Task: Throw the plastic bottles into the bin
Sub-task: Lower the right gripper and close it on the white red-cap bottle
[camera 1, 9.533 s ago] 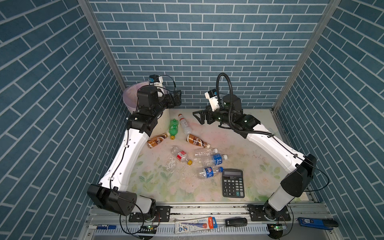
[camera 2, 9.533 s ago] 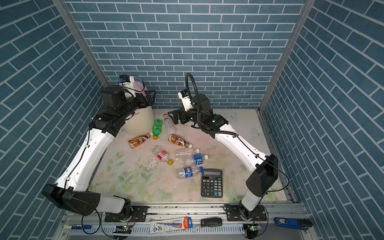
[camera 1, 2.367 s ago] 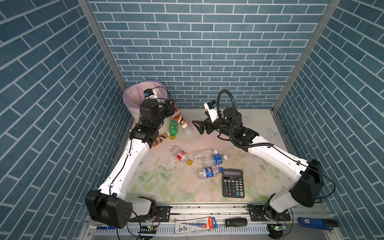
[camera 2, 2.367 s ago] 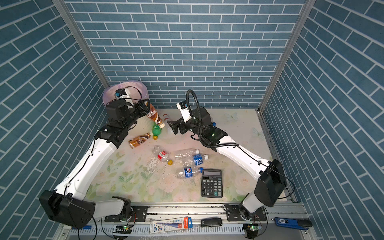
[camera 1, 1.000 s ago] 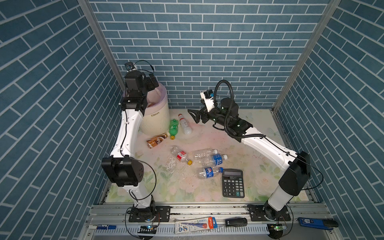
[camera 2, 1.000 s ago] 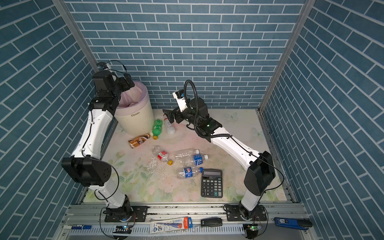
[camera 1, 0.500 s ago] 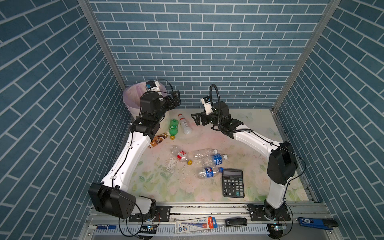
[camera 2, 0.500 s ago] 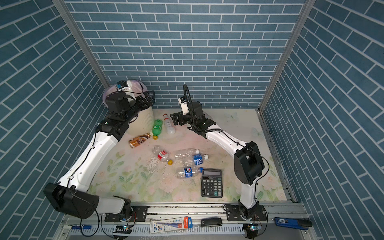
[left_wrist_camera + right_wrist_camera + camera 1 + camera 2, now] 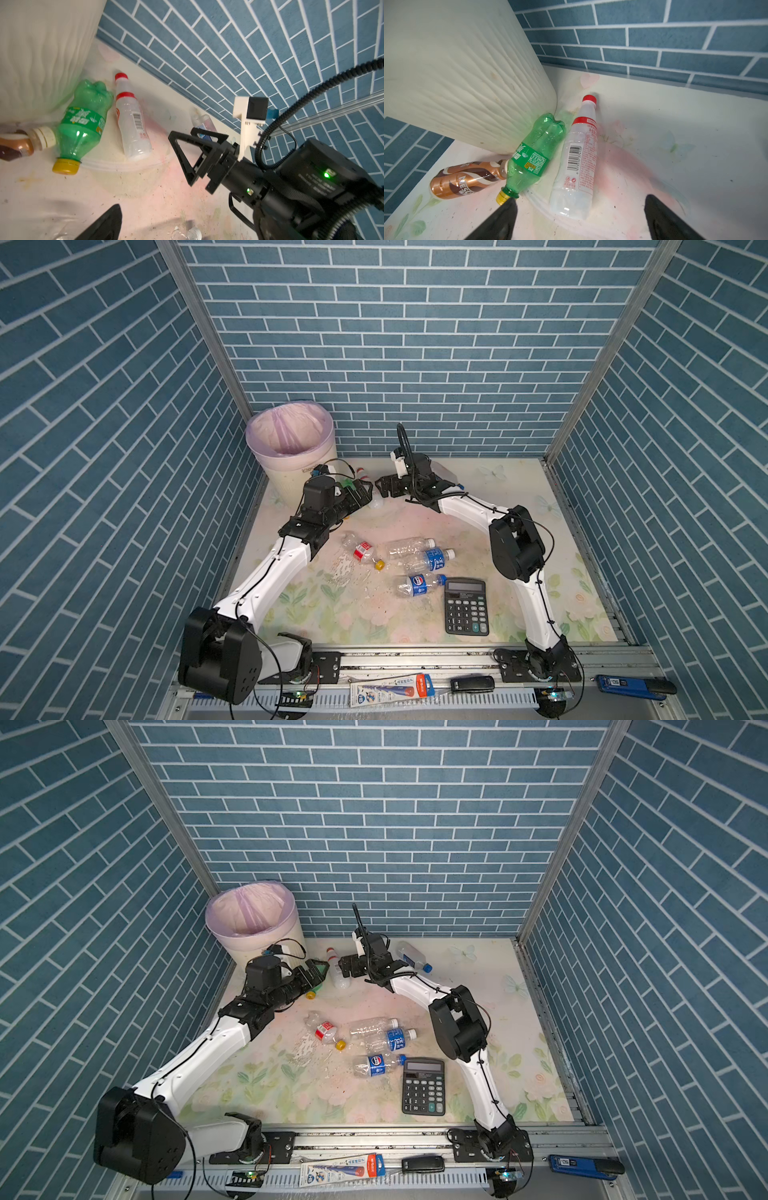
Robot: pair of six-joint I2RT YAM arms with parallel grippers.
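Note:
The cream ribbed bin (image 9: 286,481) (image 9: 249,948) stands in the back left corner. Against its foot lie a green bottle (image 9: 533,151) (image 9: 83,124), a brown coffee bottle (image 9: 463,180) and a white bottle with a red cap (image 9: 579,158) (image 9: 338,969). My right gripper (image 9: 581,218) (image 9: 380,487) hangs open just above the white bottle's base. My left gripper (image 9: 361,493) (image 9: 316,969) is open and empty over the green bottle. Mid-table lie a red-labelled bottle (image 9: 361,551), a clear one (image 9: 419,553) and two blue-labelled ones (image 9: 417,585).
A black calculator (image 9: 465,605) (image 9: 424,1085) lies at the front right of the bottles. Another bottle with a blue cap (image 9: 411,957) rests by the back wall behind my right wrist. The two grippers are close together. Brick walls close in the table's other sides.
My left arm has swung from over the bin down to the bottles at its foot. My right gripper has moved left and lower, onto the white bottle.

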